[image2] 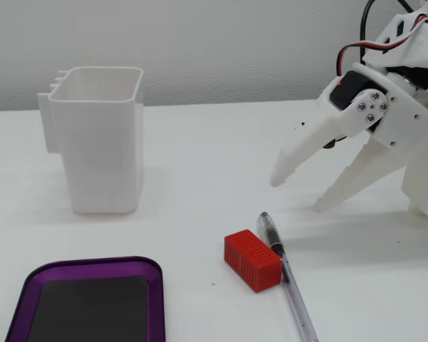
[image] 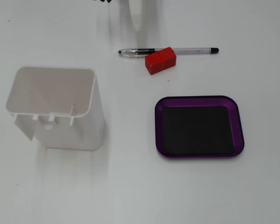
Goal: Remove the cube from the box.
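cube (image2: 252,260) out on table touching pen (image2: 286,276); box (image: 199,126) empty, task likely done; gripper (image2: 297,191) spread, holding nothing.

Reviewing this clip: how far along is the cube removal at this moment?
Done, by the look of it: the cube lies on the table beside the pen, outside the purple box, whose black bottom is bare. In hand: nothing; the claw is open and empty, hovering apart from the cube. Left: nothing visible, except perhaps parking the arm. The white container plays no part.
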`<state>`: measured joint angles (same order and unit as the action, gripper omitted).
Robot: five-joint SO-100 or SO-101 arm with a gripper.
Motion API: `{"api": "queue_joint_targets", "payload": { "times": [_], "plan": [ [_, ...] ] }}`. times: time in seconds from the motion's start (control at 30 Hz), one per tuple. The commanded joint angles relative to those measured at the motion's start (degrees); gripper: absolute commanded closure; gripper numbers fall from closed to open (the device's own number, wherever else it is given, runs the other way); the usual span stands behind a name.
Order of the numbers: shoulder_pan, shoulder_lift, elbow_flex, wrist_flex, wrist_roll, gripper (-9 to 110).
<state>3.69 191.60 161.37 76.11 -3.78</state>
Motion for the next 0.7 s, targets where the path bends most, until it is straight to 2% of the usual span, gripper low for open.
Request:
{"api": "queue_joint_targets", "payload": {
  "times": [0.0, 0.07, 0.3, 0.67],
  "plan": [
    [-0.2, 0.3, 0.2, -0.9, 0.0, 103],
    [-0.3, 1.1, 2.6, -0.8, 0.0, 99],
    [0.2, 1.2, 13.9, -1.1, 0.4, 99],
    [-0.4, 1.2, 13.8, -1.1, -0.1, 99]
  ]
}}
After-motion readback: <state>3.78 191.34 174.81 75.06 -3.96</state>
